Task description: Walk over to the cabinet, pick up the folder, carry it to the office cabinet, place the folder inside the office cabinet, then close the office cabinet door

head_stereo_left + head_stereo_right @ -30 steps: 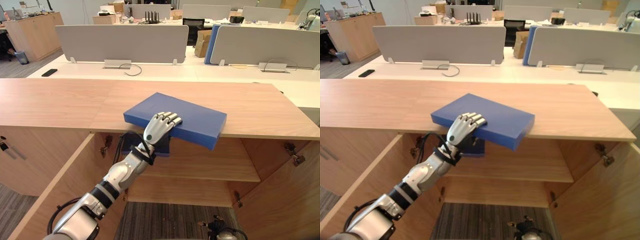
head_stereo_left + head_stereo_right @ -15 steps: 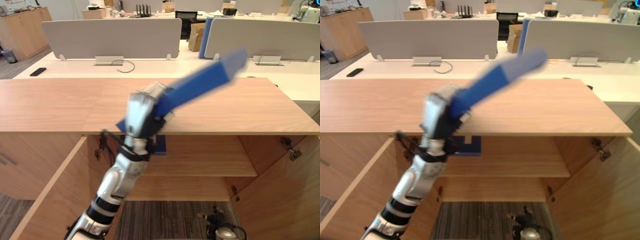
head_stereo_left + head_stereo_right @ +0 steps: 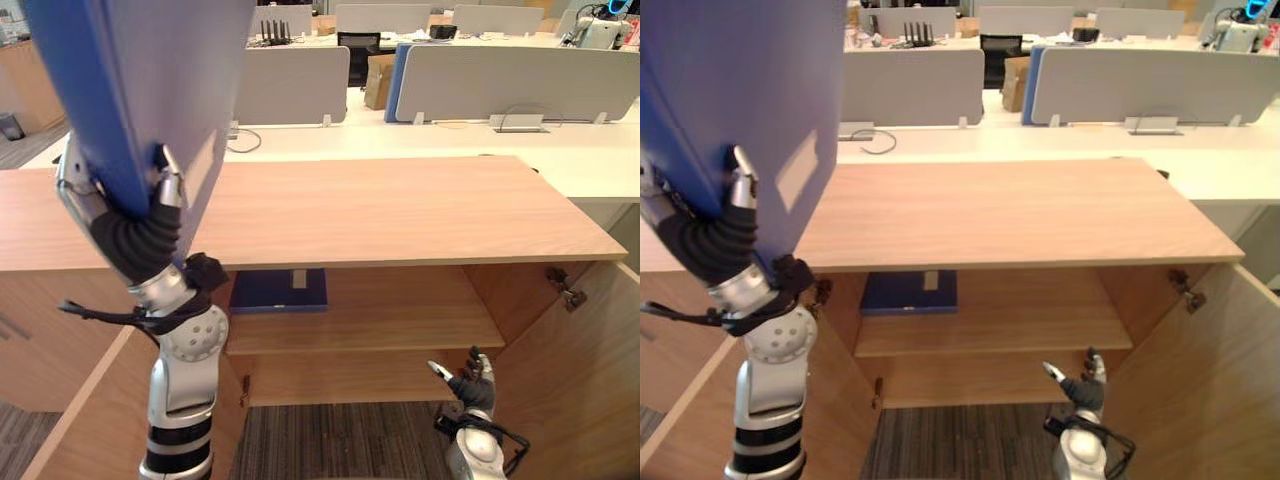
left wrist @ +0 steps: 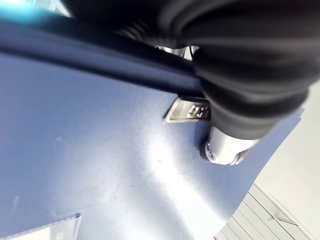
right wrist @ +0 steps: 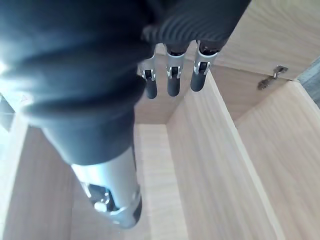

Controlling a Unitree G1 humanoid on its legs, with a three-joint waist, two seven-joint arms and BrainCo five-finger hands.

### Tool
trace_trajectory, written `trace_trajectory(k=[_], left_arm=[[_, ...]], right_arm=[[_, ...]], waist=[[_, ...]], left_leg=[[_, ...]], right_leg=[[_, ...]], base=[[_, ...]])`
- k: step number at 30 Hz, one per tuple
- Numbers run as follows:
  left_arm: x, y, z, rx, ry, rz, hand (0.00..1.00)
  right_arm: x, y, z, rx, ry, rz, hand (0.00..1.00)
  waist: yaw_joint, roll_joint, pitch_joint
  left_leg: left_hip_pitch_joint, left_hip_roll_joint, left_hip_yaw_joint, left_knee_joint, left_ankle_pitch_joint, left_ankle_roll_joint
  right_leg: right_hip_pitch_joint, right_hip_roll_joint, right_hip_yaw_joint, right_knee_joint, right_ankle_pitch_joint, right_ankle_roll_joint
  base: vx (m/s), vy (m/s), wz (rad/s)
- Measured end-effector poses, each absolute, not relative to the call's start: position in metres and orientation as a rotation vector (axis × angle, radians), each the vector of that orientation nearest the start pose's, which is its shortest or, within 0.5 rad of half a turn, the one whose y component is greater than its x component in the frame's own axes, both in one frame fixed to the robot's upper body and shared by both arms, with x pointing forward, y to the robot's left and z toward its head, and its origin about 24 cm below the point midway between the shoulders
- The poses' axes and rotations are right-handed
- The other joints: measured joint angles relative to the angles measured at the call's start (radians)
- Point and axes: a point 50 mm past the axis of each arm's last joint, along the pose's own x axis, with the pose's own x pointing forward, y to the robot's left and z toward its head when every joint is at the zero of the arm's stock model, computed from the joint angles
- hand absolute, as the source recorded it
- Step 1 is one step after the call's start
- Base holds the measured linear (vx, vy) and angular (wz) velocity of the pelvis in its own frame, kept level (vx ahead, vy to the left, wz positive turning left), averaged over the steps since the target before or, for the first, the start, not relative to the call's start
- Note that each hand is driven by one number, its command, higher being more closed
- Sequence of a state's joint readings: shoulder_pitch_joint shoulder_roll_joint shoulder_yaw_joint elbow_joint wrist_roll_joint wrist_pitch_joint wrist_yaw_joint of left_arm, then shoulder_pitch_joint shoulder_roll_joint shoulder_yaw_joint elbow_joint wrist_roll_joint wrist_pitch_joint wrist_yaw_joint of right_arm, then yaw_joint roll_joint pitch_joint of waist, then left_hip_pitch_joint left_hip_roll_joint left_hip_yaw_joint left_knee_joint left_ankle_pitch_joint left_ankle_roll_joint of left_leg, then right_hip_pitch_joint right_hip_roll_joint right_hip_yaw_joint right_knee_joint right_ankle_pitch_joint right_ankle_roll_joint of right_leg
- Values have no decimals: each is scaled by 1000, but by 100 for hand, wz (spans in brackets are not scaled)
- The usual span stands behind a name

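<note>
Well above the wooden cabinet top (image 3: 400,210), the left hand (image 3: 165,188) is clamped on the blue folder (image 3: 150,70), thumb across one face and fingers behind it (mostly hidden). The folder stands nearly upright, its upper end cut off. Low before the open office cabinet (image 3: 575,400), the right hand (image 3: 472,380) hangs with fingers loosely straight, holding nothing. A second blue item (image 3: 278,290) lies on the shelf (image 3: 400,322), hard to make out.

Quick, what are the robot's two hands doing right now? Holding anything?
Left hand: shut on the blue folder, held up high.
Right hand: open, holding nothing, down low by the open cabinet.
</note>
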State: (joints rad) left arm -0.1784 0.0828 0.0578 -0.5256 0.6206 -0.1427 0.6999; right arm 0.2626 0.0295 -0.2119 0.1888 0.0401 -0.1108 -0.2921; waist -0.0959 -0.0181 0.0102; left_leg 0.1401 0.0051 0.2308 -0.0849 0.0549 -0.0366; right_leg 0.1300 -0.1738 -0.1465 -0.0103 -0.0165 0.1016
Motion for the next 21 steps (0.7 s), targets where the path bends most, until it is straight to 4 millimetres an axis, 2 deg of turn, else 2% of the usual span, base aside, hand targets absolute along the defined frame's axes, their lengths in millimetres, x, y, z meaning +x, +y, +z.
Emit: trace_trajectory(k=[3, 6, 10, 12, 13, 17, 19, 21], left_arm=[[211, 179, 215, 345, -1017, 816, 100], [211, 180, 213, 286, -994, 799, 100], [211, 186, 212, 141, -977, 688, 100], [211, 193, 207, -31, -944, 572, 100], [212, 196, 205, -88, -935, 535, 100], [218, 211, 202, -266, -917, 356, 100], [222, 215, 198, -300, -899, 290, 100], [230, 218, 192, -367, -859, 191, 100]], right_arm=[[166, -225, -34, 40, 273, -609, 0], [171, -225, -16, 168, 151, -628, 0], [174, -234, 13, 453, -86, -573, 0], [173, -246, 32, 632, -269, -523, 0], [171, -250, 37, 664, -313, -517, 0], [170, -267, 71, 706, -535, -459, 0], [175, -267, 93, 686, -623, -375, 0], [189, -261, 124, 652, -746, -211, 0]], waist=[[0, 4, -2], [-1, 5, -2], [1, 5, -2], [1, 6, -2], [2, 6, -2], [1, 7, -1], [2, 7, -1], [2, 7, -1]], left_leg=[[0, 1, 4, 0, 0, 0], [0, 1, 5, 0, 0, 1], [0, 1, 6, 2, -2, 4], [-1, 1, 6, 3, -3, 5], [-1, 1, 6, 3, -3, 5], [0, 1, 8, 4, -6, 5], [1, 1, 9, 5, -6, 5], [2, 1, 12, 9, -8, 4]], right_leg=[[-4, 2, 10, -2, 0, 0], [-5, 2, 13, -3, 0, 0], [-5, 2, 15, -5, 0, 0], [-5, 2, 17, -5, 0, 0], [-5, 2, 17, -5, 0, 0], [-5, 2, 20, -5, 0, 0], [-5, 2, 21, -5, 0, 0], [-5, 2, 25, -6, 0, 1]], base=[[0, -4, -8], [1, -3, -3], [0, 0, 0], [0, 0, 0], [0, 0, 0], [0, 0, 0], [-6, 1, -2], [-16, 3, -4]])
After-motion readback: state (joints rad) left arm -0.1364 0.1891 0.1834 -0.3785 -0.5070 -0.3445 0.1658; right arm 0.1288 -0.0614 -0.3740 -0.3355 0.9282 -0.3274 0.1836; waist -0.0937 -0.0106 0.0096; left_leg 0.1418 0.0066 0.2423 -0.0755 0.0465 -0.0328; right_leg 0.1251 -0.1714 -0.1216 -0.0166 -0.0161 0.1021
